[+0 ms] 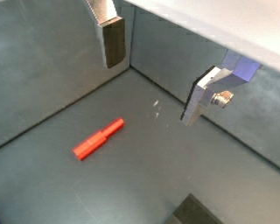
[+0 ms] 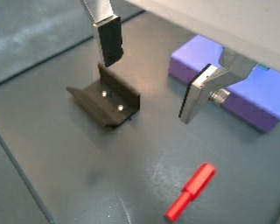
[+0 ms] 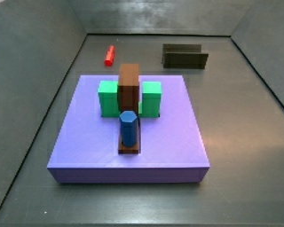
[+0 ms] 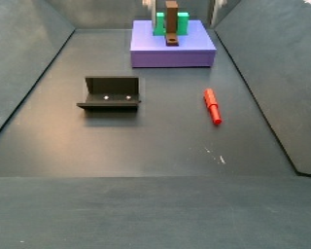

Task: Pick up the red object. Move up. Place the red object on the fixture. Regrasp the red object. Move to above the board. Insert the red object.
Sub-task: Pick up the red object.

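Observation:
The red object is a slim red peg lying flat on the dark floor; it also shows in both side views. The fixture stands a short way from it, apart from the peg. The purple board lies further off. My gripper hangs open above the floor between the fixture and the board. Nothing is between its fingers. The peg lies well clear of them.
On the board stand green blocks, a brown bar and a blue hexagonal peg. Sloping grey walls enclose the floor on all sides. The board lies well below the fingers.

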Tool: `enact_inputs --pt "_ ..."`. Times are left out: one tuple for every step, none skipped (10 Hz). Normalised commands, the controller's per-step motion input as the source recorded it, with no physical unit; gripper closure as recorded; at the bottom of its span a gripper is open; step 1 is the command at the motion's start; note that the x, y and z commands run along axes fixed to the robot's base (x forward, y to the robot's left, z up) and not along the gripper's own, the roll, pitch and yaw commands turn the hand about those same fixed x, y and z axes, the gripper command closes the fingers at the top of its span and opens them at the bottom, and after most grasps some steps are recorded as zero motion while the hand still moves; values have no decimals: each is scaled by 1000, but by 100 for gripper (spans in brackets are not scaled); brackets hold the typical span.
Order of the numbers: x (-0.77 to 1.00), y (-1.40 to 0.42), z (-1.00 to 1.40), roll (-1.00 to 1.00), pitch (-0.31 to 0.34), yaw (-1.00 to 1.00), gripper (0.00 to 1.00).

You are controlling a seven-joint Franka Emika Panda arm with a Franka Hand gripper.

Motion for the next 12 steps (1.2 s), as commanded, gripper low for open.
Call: enact_inputs --pt "0 -23 -194 -53 -44 0 0" --pt "0 -183 -300 -20 -54 0 0" --pt "-80 -331 -489 0 -70 17 0" --pt "-203 -394 -714 80 -51 0 0" --pt "-197 -409 -794 69 -49 0 0" --pt "-183 -340 -803 43 -60 0 0" --pt "-231 -174 -774 21 -74 0 0" --pt "-286 -46 -771 0 -96 0 0" --pt "-309 -20 -769 0 -103 0 0" --pt "-294 0 -703 1 -79 0 0" --pt "-311 -14 -711 11 -74 0 0" --pt "-363 0 -726 19 -53 0 0"
